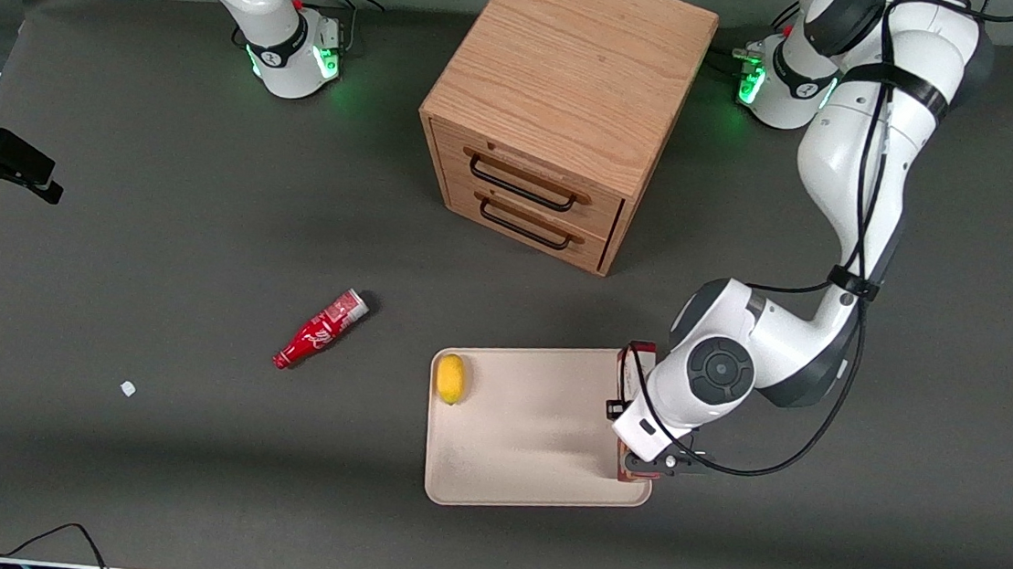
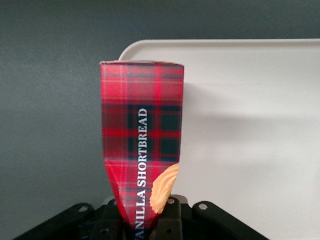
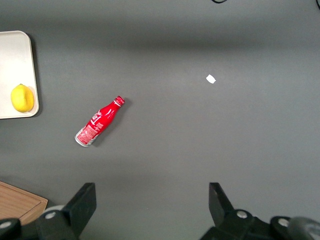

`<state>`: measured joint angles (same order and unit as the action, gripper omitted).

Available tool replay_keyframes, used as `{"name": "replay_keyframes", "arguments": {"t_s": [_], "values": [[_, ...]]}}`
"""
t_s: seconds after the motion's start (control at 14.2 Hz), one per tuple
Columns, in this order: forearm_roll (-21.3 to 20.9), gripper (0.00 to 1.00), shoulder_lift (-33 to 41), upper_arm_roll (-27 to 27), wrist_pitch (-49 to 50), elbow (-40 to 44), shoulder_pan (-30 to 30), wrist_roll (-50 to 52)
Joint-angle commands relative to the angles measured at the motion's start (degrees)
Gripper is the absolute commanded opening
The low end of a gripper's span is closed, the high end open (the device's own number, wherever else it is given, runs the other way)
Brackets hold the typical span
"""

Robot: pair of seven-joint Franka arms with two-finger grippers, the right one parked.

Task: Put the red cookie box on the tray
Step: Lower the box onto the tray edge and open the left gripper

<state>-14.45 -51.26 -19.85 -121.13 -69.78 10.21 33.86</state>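
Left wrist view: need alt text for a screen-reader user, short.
A red tartan cookie box labelled "Vanilla Shortbread" is clamped at its near end in the gripper with jaws shut on it. Its free end reaches over the rounded corner of a cream tray, which sits on a dark grey table.

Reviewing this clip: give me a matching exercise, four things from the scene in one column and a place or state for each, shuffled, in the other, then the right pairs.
Things:
1. red cookie box
2. lemon
3. red soda bottle
4. wooden drawer cabinet

Places or states:
A. lying on its side on the bare table, off the tray
B. standing between the two arm bases, both drawers shut
C. held in the left arm's claw over the tray's edge toward the working arm
D. resting on the tray at its edge toward the parked arm

Pairs: 1-C, 2-D, 3-A, 4-B
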Motion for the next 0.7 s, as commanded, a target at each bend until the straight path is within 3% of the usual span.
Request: {"name": "replay_keyframes", "arguments": {"t_s": [0.0, 0.56, 0.63], "values": [[-0.9, 0.0, -1.0, 0.8, 0.4, 1.9, 1.2, 2.2], [-0.5, 0.0, -2.0, 1.0, -2.5, 0.5, 1.0, 4.5], [-0.5, 0.06, -2.0, 1.0, -2.9, 0.3, 1.0, 4.5]]}}
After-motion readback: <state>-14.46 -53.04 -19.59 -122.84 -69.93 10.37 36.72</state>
